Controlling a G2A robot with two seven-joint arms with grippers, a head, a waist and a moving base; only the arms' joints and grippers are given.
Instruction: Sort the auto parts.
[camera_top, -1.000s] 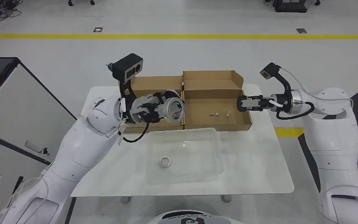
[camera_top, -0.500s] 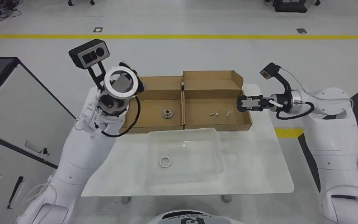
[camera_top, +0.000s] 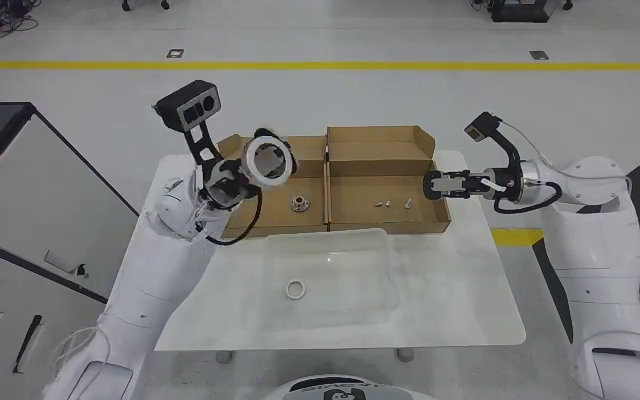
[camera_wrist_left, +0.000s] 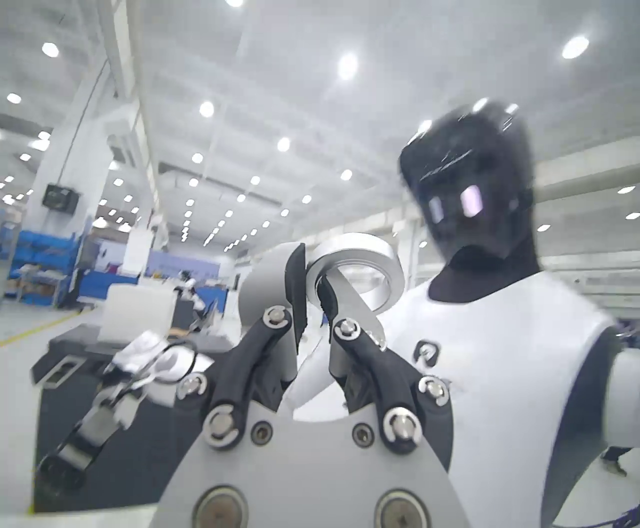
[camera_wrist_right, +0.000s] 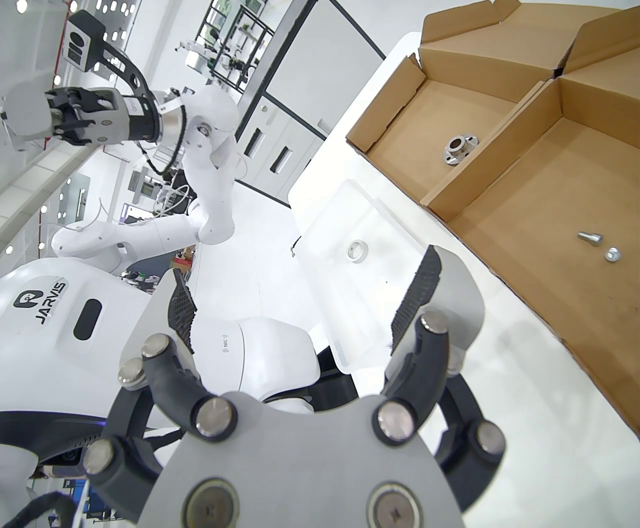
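Top view first; where is the metal ring (camera_top: 270, 160)?
Raised above the far-left corner of the left cardboard box (camera_top: 270, 214); its open face is turned up toward the camera.
What holds it?
The left gripper (camera_wrist_left: 311, 285); in the left wrist view one finger sits inside the ring and the other outside, pinching its wall.
And the right gripper (camera_wrist_right: 305, 280)?
Jaws spread wide with nothing between them; it hangs at the right wall of the right cardboard box (camera_top: 360, 188).
What lies in the boxes?
A flanged part (camera_top: 297, 202) in the left one; three small bolts (camera_top: 408, 201) in the right one, two of them close together.
Anything else on the table (camera_top: 470, 290)?
A clear tray (camera_top: 350, 300) just in front of the boxes; a small ring (camera_top: 295, 289) lies inside it.
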